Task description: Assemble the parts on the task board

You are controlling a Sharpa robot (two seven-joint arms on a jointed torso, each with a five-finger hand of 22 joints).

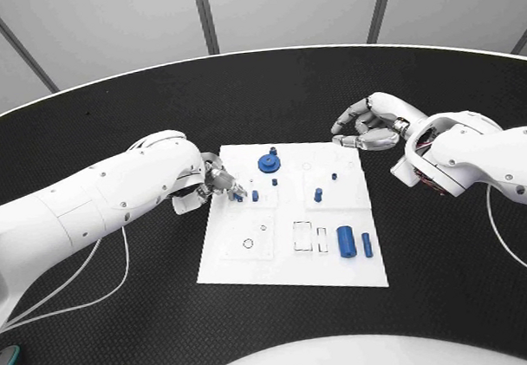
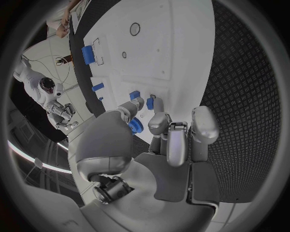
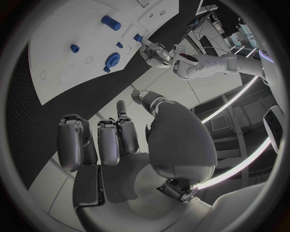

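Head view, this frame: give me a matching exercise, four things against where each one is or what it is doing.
Things:
1. left hand
2. right hand
3. round blue knob
4. two long blue cylinders

Places or states:
A. lying side by side in the board's near right part
B. off the board, beyond its far right corner, holding nothing
C. at the board's left edge, fingertips at a small blue peg
D. standing at the far middle of the board

Pairs: 1-C, 2-B, 3-D, 4-A

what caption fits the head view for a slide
Left hand fingers at a small blue part on the task board; right hand hovers empty beyond.
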